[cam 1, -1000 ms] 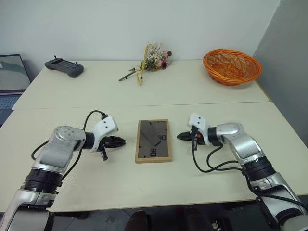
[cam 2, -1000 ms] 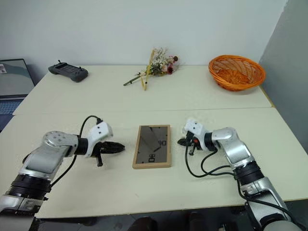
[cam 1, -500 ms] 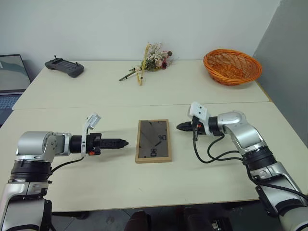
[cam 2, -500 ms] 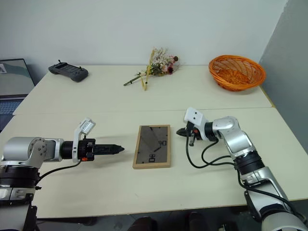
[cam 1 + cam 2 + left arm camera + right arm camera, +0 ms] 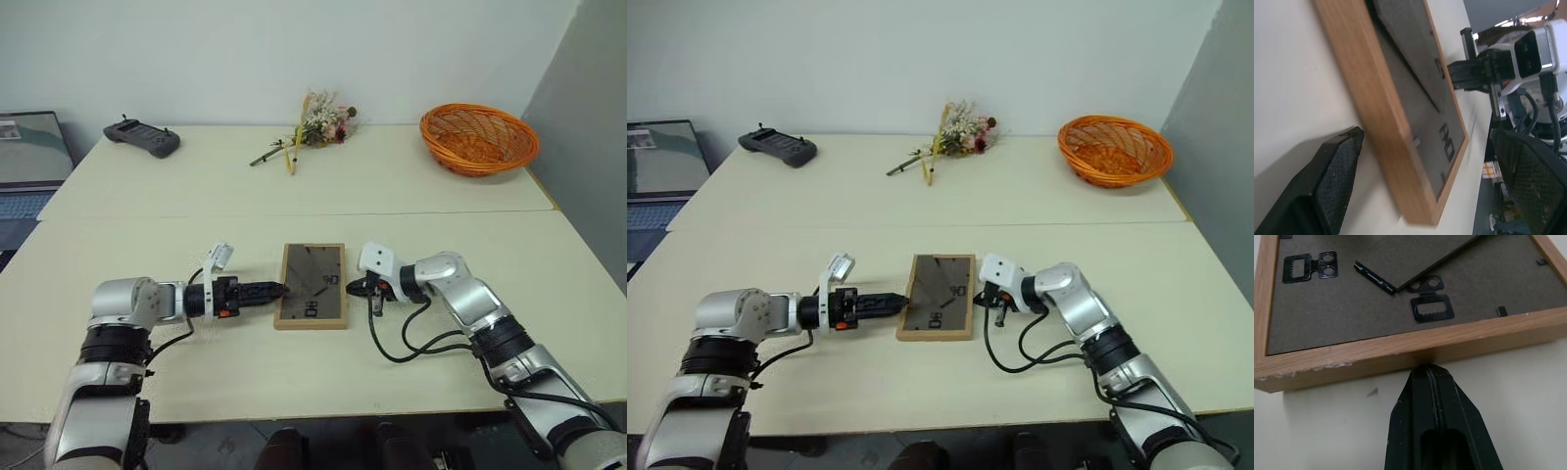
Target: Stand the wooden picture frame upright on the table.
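**Both grippers closing in on the flat-lying frame**

The left gripper (image 5: 277, 291), its two black fingers spread wide and holding nothing, is straddling the left edge of the small rectangular light-wood picture frame (image 5: 312, 286), one finger (image 5: 1327, 186) lying low on the tabletop beside the wood. The right gripper (image 5: 354, 287), pressed fully shut and empty, is pointing its tip at the opposite edge, at or just short of touching. The frame is lying face down, dark backing and stand uppermost, on the large pale cream table (image 5: 294, 382), just in front of its seam. Judging by this, the approach step is in hand; next the left fingers would need to close on the edge and tip the frame up, with the shut right tip bracing.
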Controlling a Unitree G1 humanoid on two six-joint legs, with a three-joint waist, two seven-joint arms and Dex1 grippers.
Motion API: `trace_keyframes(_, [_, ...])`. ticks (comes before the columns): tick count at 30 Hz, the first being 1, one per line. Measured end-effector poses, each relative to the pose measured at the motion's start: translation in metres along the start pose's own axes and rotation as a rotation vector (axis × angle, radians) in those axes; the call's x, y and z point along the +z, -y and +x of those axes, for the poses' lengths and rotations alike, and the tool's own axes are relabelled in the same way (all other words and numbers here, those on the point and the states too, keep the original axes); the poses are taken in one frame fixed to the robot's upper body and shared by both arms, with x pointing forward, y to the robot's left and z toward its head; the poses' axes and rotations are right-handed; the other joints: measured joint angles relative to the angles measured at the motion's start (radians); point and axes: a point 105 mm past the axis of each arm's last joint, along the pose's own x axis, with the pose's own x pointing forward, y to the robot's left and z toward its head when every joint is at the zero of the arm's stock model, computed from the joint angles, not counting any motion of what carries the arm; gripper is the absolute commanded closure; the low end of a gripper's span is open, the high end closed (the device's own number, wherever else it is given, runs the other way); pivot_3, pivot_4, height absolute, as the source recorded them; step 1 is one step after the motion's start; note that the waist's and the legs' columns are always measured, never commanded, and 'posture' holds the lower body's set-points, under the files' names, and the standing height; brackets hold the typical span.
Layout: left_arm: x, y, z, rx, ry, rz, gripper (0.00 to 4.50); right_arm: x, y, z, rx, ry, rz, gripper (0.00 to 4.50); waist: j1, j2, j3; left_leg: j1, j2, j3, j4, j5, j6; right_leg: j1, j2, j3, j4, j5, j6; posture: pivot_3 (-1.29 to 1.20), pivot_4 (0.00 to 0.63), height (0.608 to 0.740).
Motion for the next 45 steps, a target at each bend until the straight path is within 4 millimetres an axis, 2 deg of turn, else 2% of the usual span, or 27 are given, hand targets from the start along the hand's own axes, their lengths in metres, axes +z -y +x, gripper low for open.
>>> trace_keyframes(3, [-0.001,0.002,0.003,-0.007,-0.018,0.007,0.02,0.006,0.000,0.006,-0.004,0.011,-0.003,4.50,0.002,0.000,0.000,0.001,0.000,-0.001,0.000,0.000,0.000,0.001,0.000,-0.001,-0.001,0.000,0.000,0.00,0.150,0.740])
trace_keyframes(6, [-0.001,0.005,0.005,-0.016,-0.026,0.014,0.46,0.005,0.000,0.007,-0.007,0.009,-0.002,4.50,0.002,0.000,0.000,0.000,0.000,-0.001,0.000,0.001,-0.001,0.002,0.000,0.000,-0.003,0.000,0.000,0.00,0.150,0.740])
trace_keyframes(10, [-0.005,0.005,0.006,-0.014,-0.039,-0.016,1.38,0.003,0.004,0.005,-0.026,0.006,-0.008,4.50,-0.001,0.000,0.000,0.000,0.000,-0.001,-0.001,0.001,-0.001,0.001,0.000,0.000,-0.005,0.000,0.000,0.00,0.150,0.740])
trace_keyframes(18, [-0.001,0.001,0.008,-0.001,0.011,-0.015,2.81,-0.002,0.005,-0.001,-0.062,0.016,0.025,4.50,-0.005,0.000,0.000,-0.001,0.001,-0.001,-0.001,0.000,0.000,0.001,0.000,-0.001,-0.005,0.000,0.000,0.00,0.150,0.740])
trace_keyframes(24, [0.014,0.007,0.014,-0.017,0.069,0.003,2.92,-0.001,0.016,-0.010,-0.113,0.047,0.066,4.50,-0.007,0.000,0.000,-0.001,0.001,-0.002,-0.001,0.000,-0.001,0.001,0.000,0.000,-0.005,0.000,0.000,0.00,0.150,0.740])
trace_keyframes(27, [0.017,0.012,0.011,-0.021,0.081,-0.002,2.94,0.013,0.034,-0.035,-0.156,0.129,0.137,4.00,-0.014,0.000,0.001,-0.005,0.001,-0.002,-0.001,0.001,-0.002,-0.002,0.000,-0.001,-0.004,0.000,0.000,0.00,0.150,0.740])
trace_keyframes(29, [0.023,0.020,0.007,-0.023,0.100,0.025,2.94,0.038,0.045,-0.058,-0.167,0.214,0.148,3.48,-0.022,0.000,0.001,-0.006,0.001,-0.003,-0.001,0.001,-0.002,-0.003,0.000,-0.001,-0.005,0.000,0.000,0.00,0.150,0.740])
trace_keyframes(32, [0.029,0.034,0.005,-0.049,0.123,0.063,2.94,0.058,0.047,-0.068,-0.130,0.275,0.175,2.82,-0.025,0.000,0.001,-0.006,0.001,-0.004,-0.002,0.001,-0.002,-0.004,0.001,-0.001,-0.005,0.000,0.000,0.00,0.150,0.740])
trace_keyframes(36, [0.035,0.048,0.003,-0.082,0.176,0.091,2.94,0.078,0.042,-0.062,-0.052,0.345,0.287,2.11,-0.027,0.000,0.001,-0.006,0.001,-0.004,-0.002,0.001,-0.001,-0.005,0.001,0.000,-0.004,0.000,0.000,0.00,0.150,0.740])
trace_keyframes(39, [0.040,0.054,0.003,-0.100,0.215,0.097,2.94,0.094,0.038,-0.053,-0.016,0.375,0.336,1.34,-0.026,0.000,0.001,-0.008,0.001,-0.003,-0.002,0.001,-0.003,-0.007,0.001,0.000,-0.003,0.000,0.000,0.00,0.150,0.740])
trace_keyframes(45, [0.045,0.049,-0.003,-0.046,0.276,0.083,2.94,0.092,0.040,-0.044,-0.007,0.329,0.452,0.08,-0.022,0.000,0.001,-0.009,0.000,-0.002,-0.002,0.002,-0.004,-0.008,0.000,0.000,-0.004,0.000,0.000,0.00,0.150,0.740])
